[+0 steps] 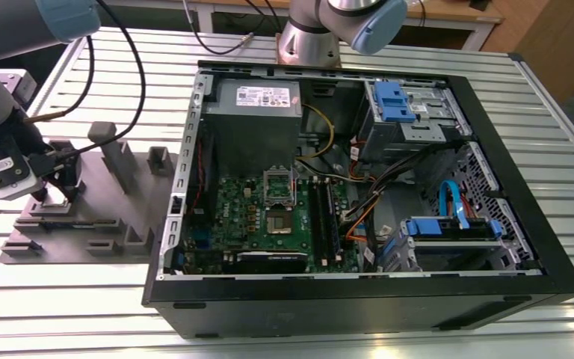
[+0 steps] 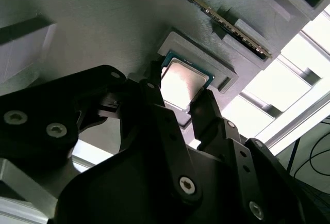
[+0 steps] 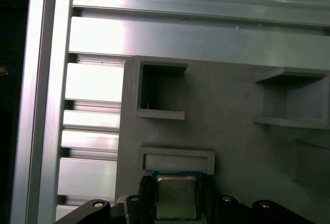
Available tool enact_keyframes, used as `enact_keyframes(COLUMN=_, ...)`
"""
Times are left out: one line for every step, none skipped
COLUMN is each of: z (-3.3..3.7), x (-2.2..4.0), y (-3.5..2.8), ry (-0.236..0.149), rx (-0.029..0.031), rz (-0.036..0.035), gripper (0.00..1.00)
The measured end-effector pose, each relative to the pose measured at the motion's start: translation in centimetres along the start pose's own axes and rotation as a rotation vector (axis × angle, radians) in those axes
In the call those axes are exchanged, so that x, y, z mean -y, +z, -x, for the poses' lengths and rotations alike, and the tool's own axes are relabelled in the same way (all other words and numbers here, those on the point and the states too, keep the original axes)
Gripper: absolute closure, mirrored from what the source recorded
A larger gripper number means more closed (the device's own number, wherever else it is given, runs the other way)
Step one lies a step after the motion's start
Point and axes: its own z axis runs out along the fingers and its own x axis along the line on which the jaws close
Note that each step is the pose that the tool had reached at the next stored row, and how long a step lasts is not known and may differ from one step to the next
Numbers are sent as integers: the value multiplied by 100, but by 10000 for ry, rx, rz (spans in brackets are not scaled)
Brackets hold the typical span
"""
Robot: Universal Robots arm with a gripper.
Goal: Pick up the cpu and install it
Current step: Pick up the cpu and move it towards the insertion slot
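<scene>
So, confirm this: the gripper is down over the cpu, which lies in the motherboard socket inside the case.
Wrong place. The cpu lies on the grey fixture outside the computer case, as the exterior view shows; the gripper is down over it there.

— What sort of place is this?
— A robotics lab. A robot arm [image 1: 309, 41] stands bolted to a slotted aluminium desk [image 1: 78, 307], with an opened computer case [image 1: 367, 299] beside a grey parts fixture [image 1: 102, 191].
</scene>
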Motion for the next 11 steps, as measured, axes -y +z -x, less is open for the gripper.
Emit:
enact_keyframes(z=0, x=0, y=0, ry=-5, rx=0, rz=0, gripper=53)
enact_keyframes(z=0, x=0, y=0, ry=-9, rx=1, rz=0, gripper=53)
enact_keyframes(z=0, x=0, y=0, ry=-14, rx=0, rz=1, gripper=53)
enact_keyframes(z=0, x=0, y=0, ry=-18, rx=0, rz=0, gripper=53)
enact_keyframes(z=0, x=0, y=0, ry=-23, rx=-1, rz=0, gripper=53)
enact_keyframes(z=0, x=0, y=0, ry=-28, rx=-1, rz=1, gripper=53)
enact_keyframes(z=0, x=0, y=0, ry=-29, rx=-1, rz=0, gripper=53)
enact_keyframes(z=0, x=0, y=0, ry=-30, rx=1, rz=6, gripper=53)
enact_keyframes(z=0, x=0, y=0, ry=-31, rx=1, rz=17, gripper=53)
enact_keyframes(z=0, x=0, y=-1, ry=-31, rx=1, rz=40, gripper=53)
enact_keyframes(z=-1, x=0, y=-1, ry=-32, rx=3, rz=59, gripper=53)
